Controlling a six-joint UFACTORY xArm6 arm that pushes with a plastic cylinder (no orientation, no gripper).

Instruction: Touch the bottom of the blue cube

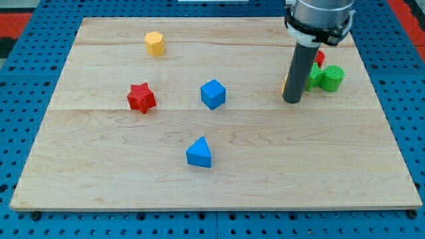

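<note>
The blue cube sits near the middle of the wooden board. My tip is on the board well to the view's right of the cube, about level with it, and apart from it. The dark rod rises from the tip to the arm at the view's top right. A blue triangular block lies below the cube, toward the view's bottom.
A red star block lies to the view's left of the cube. A yellow hexagonal block is at the top left. A green cylinder block, another green block and a red block cluster right of the rod, with an orange block partly hidden behind it.
</note>
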